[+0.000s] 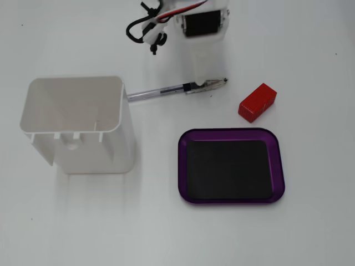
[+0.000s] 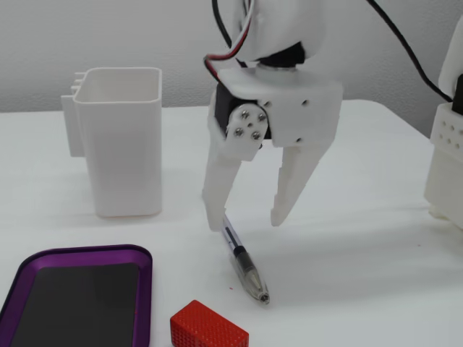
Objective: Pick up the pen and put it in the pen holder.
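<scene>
The pen (image 1: pixel 158 92) lies flat on the white table, its back end by the pen holder (image 1: pixel 75 124) and its silvery tip pointing right in a fixed view. In another fixed view the pen (image 2: pixel 244 267) points toward the camera. My white gripper (image 2: pixel 247 217) hangs open right over the pen's middle, one finger (image 2: pixel 215 206) on each side of it and nothing between them. Seen from above, the gripper (image 1: pixel 199 75) reaches in from the top edge and hides part of the pen's black band. The pen holder (image 2: pixel 119 141) stands upright and empty.
A flat purple tray (image 1: pixel 232 134) with a black centre lies in front of the pen, also seen as a tray (image 2: pixel 79 253) at the lower left. A red block (image 1: pixel 257 102) sits near the pen's tip. The arm's white base (image 2: pixel 445 166) stands at the right.
</scene>
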Tool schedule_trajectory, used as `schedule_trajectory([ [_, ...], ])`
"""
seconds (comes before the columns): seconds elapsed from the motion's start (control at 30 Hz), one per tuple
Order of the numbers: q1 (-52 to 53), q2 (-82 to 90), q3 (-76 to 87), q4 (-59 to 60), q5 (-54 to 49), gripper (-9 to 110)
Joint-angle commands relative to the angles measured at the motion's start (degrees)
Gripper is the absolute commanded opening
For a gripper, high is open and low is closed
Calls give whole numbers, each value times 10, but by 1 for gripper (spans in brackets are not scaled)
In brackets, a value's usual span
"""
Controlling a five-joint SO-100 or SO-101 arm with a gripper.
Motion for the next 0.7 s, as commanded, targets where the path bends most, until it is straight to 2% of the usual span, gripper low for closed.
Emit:
schedule_trajectory([
  [0.0, 25, -11, -15, -3, -4, 20],
  [0.2, 49, -11, 50, -59, -44, 23],
  [0.57, 53, -18, 171, -198, -46, 22],
  [0.67, 53, -18, 177, -202, -47, 18],
])
